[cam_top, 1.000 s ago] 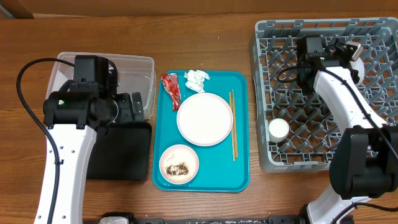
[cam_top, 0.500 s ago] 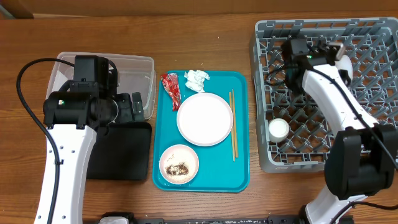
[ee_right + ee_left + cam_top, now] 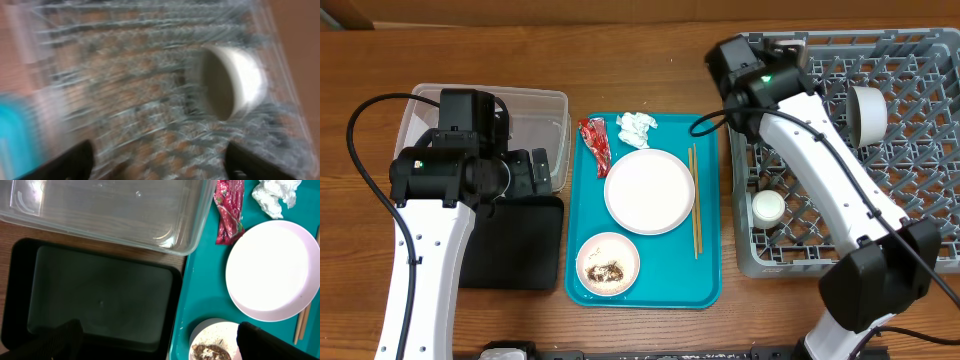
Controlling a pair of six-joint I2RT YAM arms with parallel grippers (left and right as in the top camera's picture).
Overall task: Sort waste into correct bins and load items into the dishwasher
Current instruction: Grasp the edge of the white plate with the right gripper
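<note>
Well, my right gripper (image 3: 161,159) hangs spread and empty over the tray-side edge of the large square grey plastic dish rack (image 3: 800,262), where a small round white bowl (image 3: 866,113) stands on its rim (my wrist view is smeared). Next, I judge, comes the large round white plate (image 3: 649,191) on the flat teal tray (image 3: 710,285): approach its rim clear of the thin wooden chopsticks (image 3: 695,200) and pinch the edge.

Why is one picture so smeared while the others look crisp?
Right wrist view: streaky blur over the grey rack and white bowl, likely camera motion. Overhead view: sharp, evenly lit. Left wrist view: sharp, faint glare on the clear tub.
</note>
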